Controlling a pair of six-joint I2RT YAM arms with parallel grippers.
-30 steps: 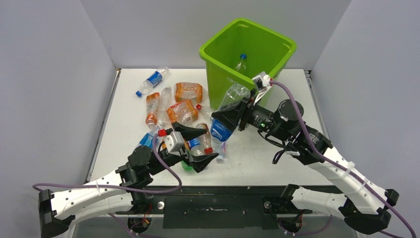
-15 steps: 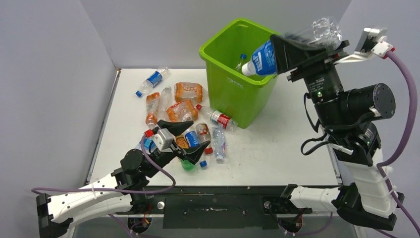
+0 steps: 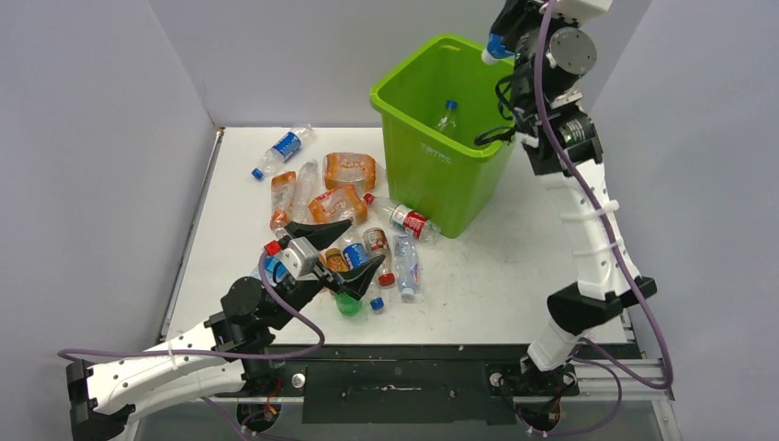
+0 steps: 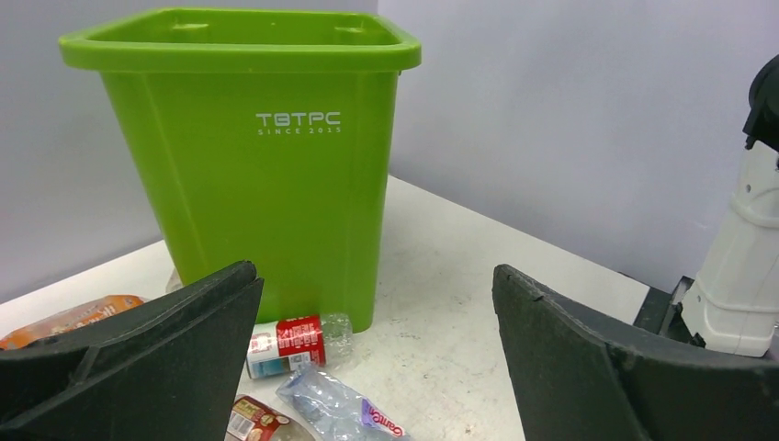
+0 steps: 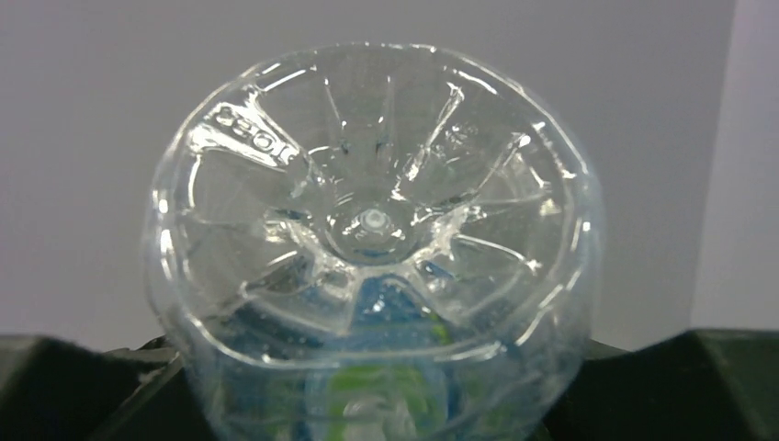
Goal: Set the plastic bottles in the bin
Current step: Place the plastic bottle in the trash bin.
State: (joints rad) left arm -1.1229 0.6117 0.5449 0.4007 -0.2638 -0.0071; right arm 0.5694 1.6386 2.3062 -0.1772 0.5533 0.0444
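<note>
- Grey walls close in a white table (image 3: 514, 294) on three sides.
- One bin (image 3: 432, 179), lime green, stands toward the table's far edge, right of middle. White lettering on its wall reads "TBTPC", with a smaller line below starting "SINCE".
- One blue-capped bottle (image 3: 447, 117) lies inside the bin.
- At least eleven plastic bottles (image 3: 335, 207) lie heaped left of the bin, reaching from the far-left corner toward the near edge. Three are orange-tinted and one is small and green. They overlap, so the count is not exact, and their labels are too small to read.
- One left gripper (image 3: 366, 242) hangs over the near end of the heap, jaws wide apart and empty.
- One right gripper (image 5: 381, 395) stands high above the bin's far rim, clamped on one clear bottle (image 5: 372, 220) with a blue label. The embossing on its base is unreadable.
</note>
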